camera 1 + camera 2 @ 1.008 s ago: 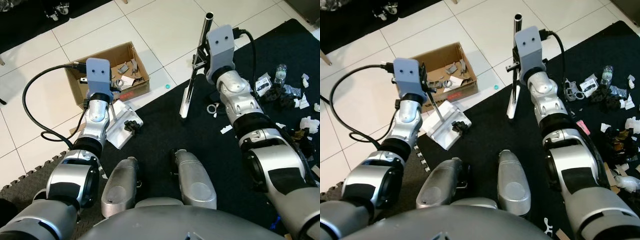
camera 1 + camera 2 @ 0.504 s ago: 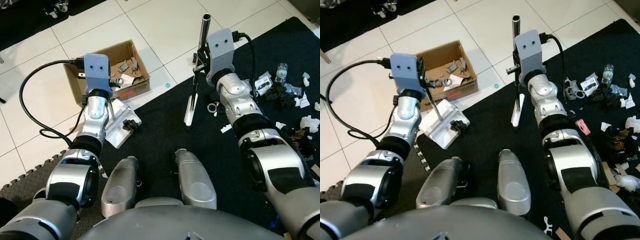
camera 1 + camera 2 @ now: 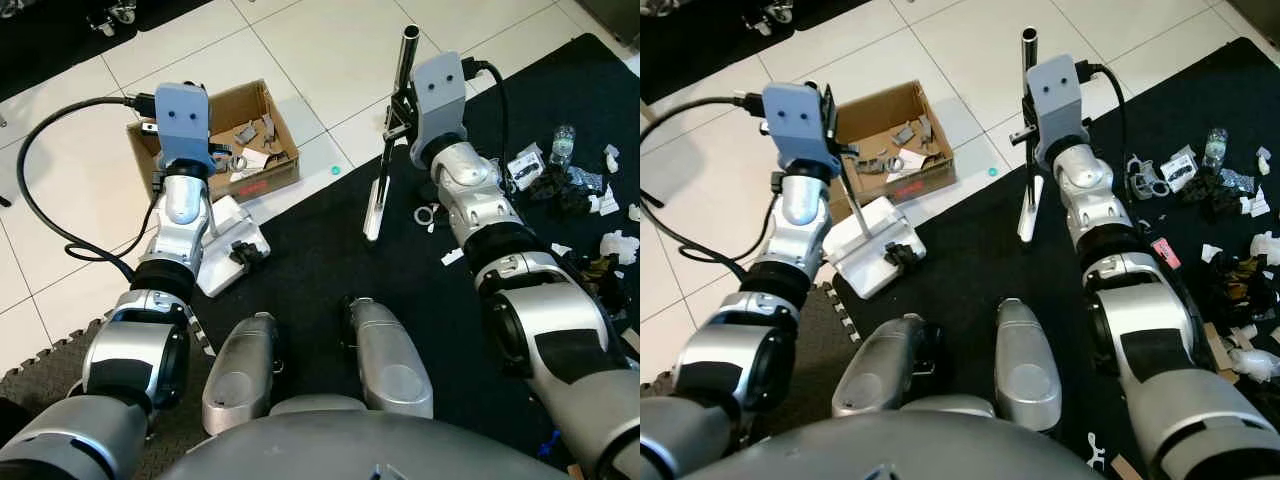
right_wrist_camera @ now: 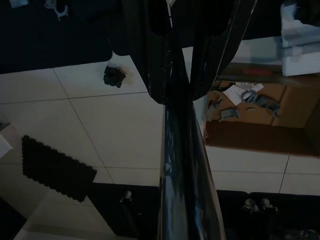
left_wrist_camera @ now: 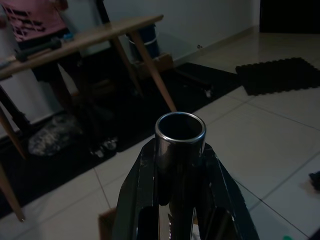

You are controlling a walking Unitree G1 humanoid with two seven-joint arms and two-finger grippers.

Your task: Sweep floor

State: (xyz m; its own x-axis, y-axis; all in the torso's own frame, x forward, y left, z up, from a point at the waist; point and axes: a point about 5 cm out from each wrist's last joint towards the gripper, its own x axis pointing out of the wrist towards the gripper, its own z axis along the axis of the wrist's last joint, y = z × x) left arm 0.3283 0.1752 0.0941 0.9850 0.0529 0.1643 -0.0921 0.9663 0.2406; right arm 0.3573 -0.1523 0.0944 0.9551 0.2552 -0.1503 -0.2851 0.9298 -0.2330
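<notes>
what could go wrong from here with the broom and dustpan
The left tool holds the white dustpan by its thin handle; the pan could tilt and spill near the cardboard box. The right tool grips the broom whose head rests on the black mat, so it may snag. The litter lies to the right of the broom.

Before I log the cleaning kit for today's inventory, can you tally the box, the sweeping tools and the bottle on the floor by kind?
cardboard box: 1
dustpan: 1
broom: 1
plastic bottle: 1
Total: 4
</notes>
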